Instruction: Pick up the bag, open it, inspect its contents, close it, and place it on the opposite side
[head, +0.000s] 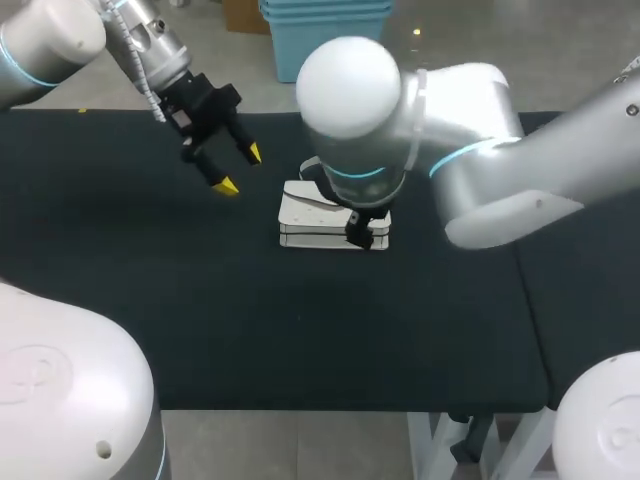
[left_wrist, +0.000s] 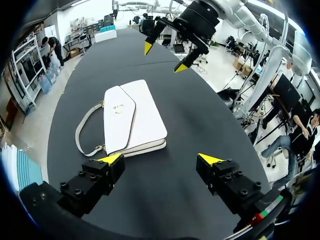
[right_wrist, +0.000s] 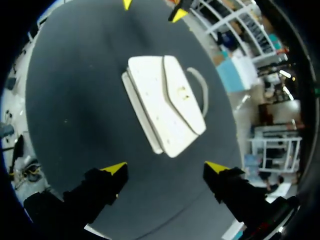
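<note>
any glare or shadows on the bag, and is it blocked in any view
head view: right arm hides part of the bag, bright highlight on the arm's round joint; left wrist view: bag whole, evenly lit, thin shadow under its near edge; right wrist view: bag whole, no glare

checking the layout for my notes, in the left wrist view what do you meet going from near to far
left gripper → white handbag → right gripper
</note>
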